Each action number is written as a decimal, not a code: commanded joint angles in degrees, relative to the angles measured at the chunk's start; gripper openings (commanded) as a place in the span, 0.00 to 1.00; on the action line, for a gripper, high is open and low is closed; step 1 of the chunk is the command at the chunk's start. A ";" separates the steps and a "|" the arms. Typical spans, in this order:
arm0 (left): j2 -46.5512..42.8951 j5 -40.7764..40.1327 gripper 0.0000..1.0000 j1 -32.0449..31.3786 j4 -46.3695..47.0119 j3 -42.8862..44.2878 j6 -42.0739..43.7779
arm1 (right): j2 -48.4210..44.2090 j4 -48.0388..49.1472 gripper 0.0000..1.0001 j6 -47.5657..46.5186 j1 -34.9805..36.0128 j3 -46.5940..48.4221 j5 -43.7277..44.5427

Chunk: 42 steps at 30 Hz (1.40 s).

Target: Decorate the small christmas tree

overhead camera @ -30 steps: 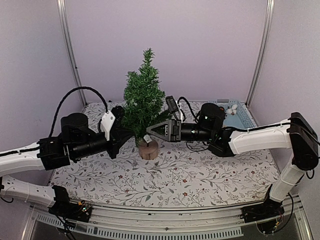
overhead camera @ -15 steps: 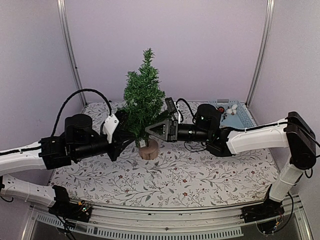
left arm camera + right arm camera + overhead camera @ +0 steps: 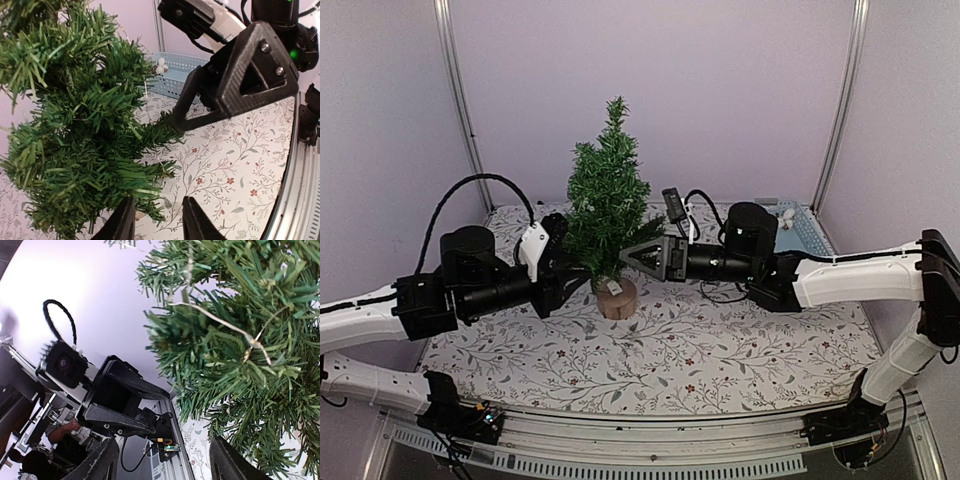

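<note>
- Small christmas tree (image 3: 608,215): upright on its wooden stump, between the two grippers, lower branches at both sets of fingertips.
- Left gripper (image 3: 157,223): jaws parted, nothing grasped, foliage just ahead.
- Right gripper (image 3: 626,256): jaws spread wide, released; drawn back slightly from the tree since half a second ago.
- Floral table (image 3: 720,350): bare surface beneath both tools toward the near edge.
- Blue basket (image 3: 800,232): behind the right gripper, holding small white pieces (image 3: 786,213).

Right gripper (image 3: 162,455): fingers (image 3: 100,462) spread wide over the floral table cover (image 3: 196,440). The small christmas tree (image 3: 235,355) sits just beyond the tips, its bristly green branches crowding the view. A thin pale wire (image 3: 220,325) runs across them. Left of the tree: left gripper (image 3: 150,410), black, jaws parted, with a looped cable (image 3: 55,315) above it.
</note>
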 commanded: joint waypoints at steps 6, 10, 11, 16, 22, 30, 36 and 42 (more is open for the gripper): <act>-6.85 5.09 0.49 7.15 6.27 -1.50 -5.88 | -10.85 -7.54 0.74 -9.29 -2.68 -4.77 2.13; -8.83 7.96 0.54 14.65 7.46 -1.24 -9.85 | -16.04 -11.73 0.74 -11.56 -10.14 -7.06 0.71; -8.84 9.32 0.56 17.33 7.53 -0.95 -10.84 | -17.01 -12.91 0.74 -12.20 -12.48 -7.42 0.39; -5.90 12.59 0.74 27.73 7.27 0.99 -15.15 | -20.79 -21.33 0.77 -18.57 -25.07 -5.73 -0.55; 1.53 16.20 0.85 37.50 6.25 4.25 -18.90 | -18.28 -27.14 0.77 -23.77 -38.80 -0.95 -0.91; 6.35 18.68 0.89 42.67 11.93 3.68 -20.76 | -4.76 -33.52 0.73 -31.19 -46.59 8.25 5.28; 7.74 19.63 0.88 44.36 13.25 3.25 -19.82 | 8.89 -34.59 0.70 -35.33 -49.39 15.56 5.84; 9.28 21.84 0.87 45.23 14.62 2.76 -20.89 | 20.31 -36.05 0.59 -36.92 -52.11 24.43 8.99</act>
